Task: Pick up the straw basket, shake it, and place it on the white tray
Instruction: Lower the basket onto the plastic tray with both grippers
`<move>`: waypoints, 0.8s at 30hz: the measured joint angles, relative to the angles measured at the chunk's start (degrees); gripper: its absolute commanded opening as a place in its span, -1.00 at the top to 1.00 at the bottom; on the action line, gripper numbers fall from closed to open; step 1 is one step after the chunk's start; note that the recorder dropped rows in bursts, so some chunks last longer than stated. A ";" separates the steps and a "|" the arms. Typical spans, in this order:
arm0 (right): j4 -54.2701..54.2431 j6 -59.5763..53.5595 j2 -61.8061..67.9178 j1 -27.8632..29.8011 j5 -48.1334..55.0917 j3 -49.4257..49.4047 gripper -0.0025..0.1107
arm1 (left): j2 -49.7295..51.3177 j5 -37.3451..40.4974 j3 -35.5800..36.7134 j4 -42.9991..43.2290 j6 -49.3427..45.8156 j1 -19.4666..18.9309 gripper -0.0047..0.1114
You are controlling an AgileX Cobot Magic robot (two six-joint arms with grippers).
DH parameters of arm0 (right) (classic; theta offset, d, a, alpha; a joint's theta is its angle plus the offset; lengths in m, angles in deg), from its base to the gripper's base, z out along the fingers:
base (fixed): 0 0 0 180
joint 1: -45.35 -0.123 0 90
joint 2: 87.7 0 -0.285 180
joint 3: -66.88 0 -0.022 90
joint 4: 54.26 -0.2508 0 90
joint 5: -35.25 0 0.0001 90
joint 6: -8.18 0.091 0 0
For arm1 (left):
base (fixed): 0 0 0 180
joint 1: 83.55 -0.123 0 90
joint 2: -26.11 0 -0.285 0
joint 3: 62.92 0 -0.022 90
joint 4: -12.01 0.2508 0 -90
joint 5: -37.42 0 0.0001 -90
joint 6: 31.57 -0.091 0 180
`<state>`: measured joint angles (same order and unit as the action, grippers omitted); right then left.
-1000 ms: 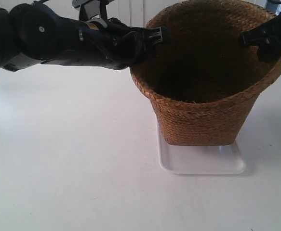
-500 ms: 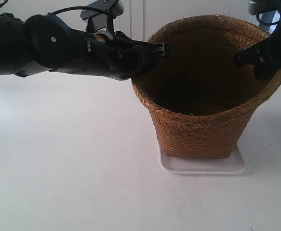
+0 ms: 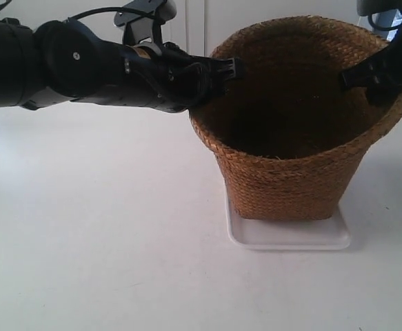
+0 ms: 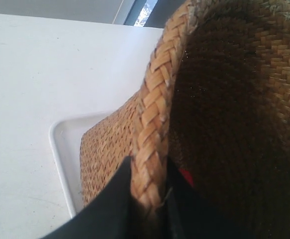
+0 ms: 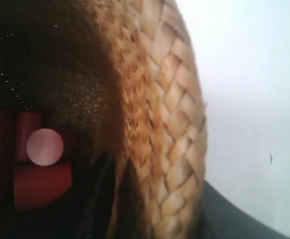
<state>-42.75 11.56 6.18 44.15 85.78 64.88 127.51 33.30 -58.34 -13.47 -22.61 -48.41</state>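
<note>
The golden-brown straw basket (image 3: 290,172) is held with its base a little above the white tray (image 3: 287,238). My left gripper (image 3: 232,69) is shut on the braided rim (image 4: 152,144), one finger outside the wall and one inside. My right gripper (image 3: 356,74) is shut on the opposite rim (image 5: 164,174), also straddling the wall. Under the basket's side the tray's rim (image 4: 60,164) shows in the left wrist view. Red pieces and a pale disc (image 5: 44,147) lie inside the basket in the right wrist view.
The white tabletop (image 3: 104,241) stretches to the front and to the exterior view's left of the tray. The black arm (image 3: 63,65) at the exterior view's left reaches across above the table to the basket. A pale wall stands behind.
The basket has come down with both grippers, from tilted and partly raised above the tray to being held just above it. Both grippers keep their hold on the rim.
</note>
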 measured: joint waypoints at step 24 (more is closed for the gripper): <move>1.69 1.87 0.36 0.00 -1.08 -2.88 0.96 | 1.66 0.40 -0.25 0.22 -0.17 0.00 0.92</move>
<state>-41.05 13.43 6.53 44.15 84.70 62.00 129.18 33.70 -58.59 -13.25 -22.78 -48.41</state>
